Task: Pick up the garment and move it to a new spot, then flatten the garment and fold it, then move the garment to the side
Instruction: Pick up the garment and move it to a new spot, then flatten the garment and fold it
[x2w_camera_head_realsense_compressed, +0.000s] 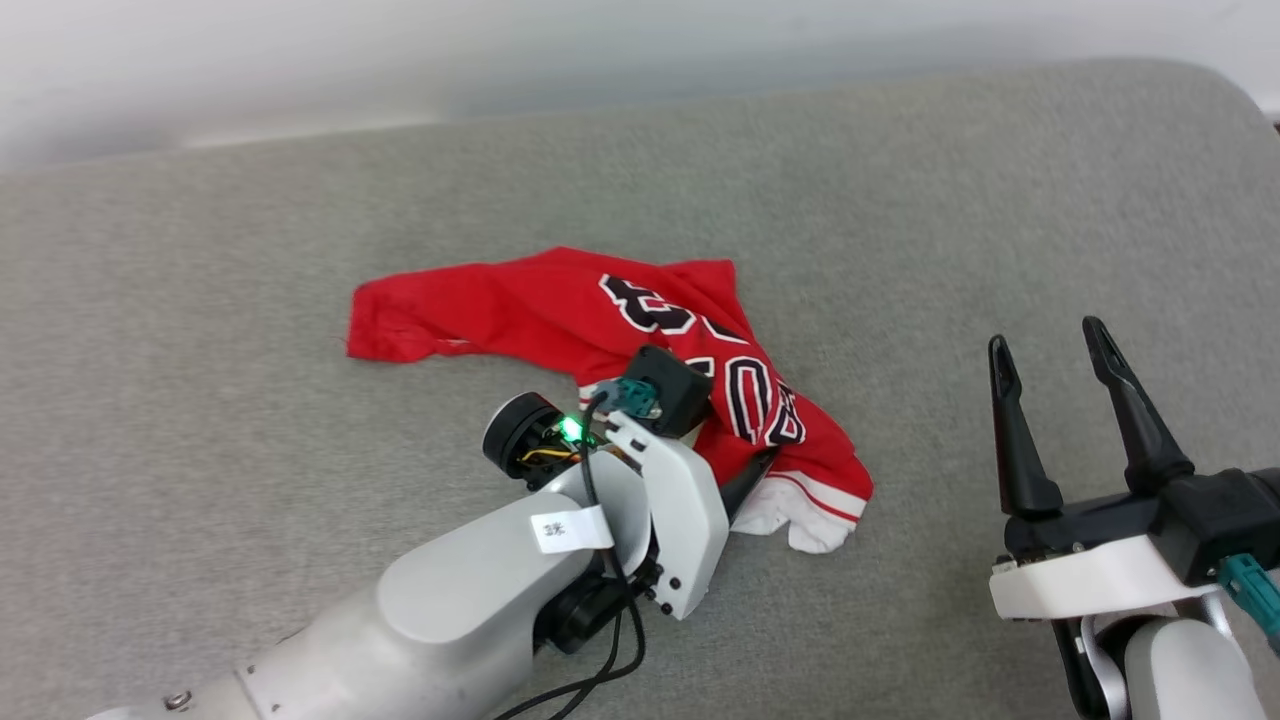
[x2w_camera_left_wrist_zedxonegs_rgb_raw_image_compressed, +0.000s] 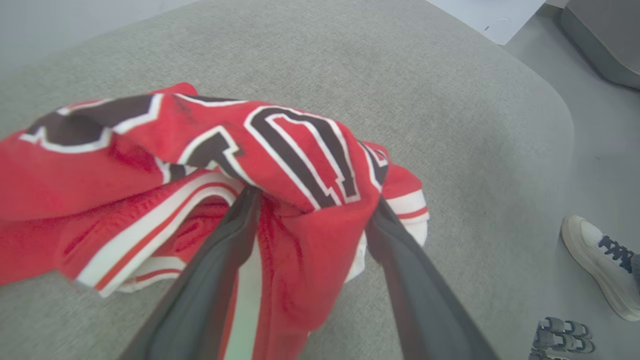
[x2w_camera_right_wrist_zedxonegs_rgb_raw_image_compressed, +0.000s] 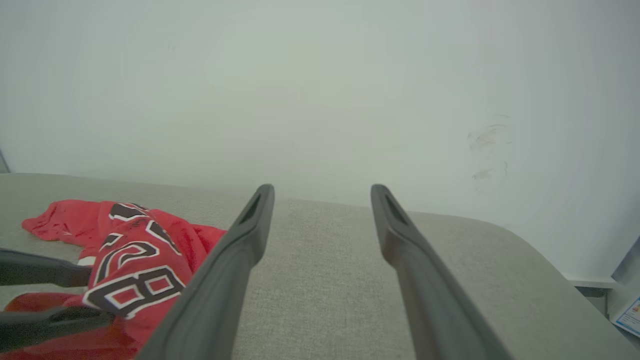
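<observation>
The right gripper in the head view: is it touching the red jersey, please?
No, the right gripper stands open over bare grey upholstery, apart from the red jersey.

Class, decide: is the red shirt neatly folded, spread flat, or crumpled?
Crumpled. The shirt lies bunched in uneven folds on the grey surface, its lettering twisted.

The shirt (x2w_camera_head_realsense_compressed: 560, 310) is red, with black lettering outlined in white. Its fabric (x2w_camera_head_realsense_compressed: 805, 520) is edged in red-and-white stripes. Under the shirt, the surface (x2w_camera_head_realsense_compressed: 950, 200) is a plain grey weave. The arm (x2w_camera_head_realsense_compressed: 470, 600) over the shirt's near edge is pale grey with black parts, a green light (x2w_camera_head_realsense_compressed: 571, 428) and a teal plug (x2w_camera_head_realsense_compressed: 634, 395). Right of the shirt, the fingers (x2w_camera_head_realsense_compressed: 1015, 440) are black. A shoe (x2w_camera_left_wrist_zedxonegs_rgb_raw_image_compressed: 595, 260) is white with dark laces.
</observation>
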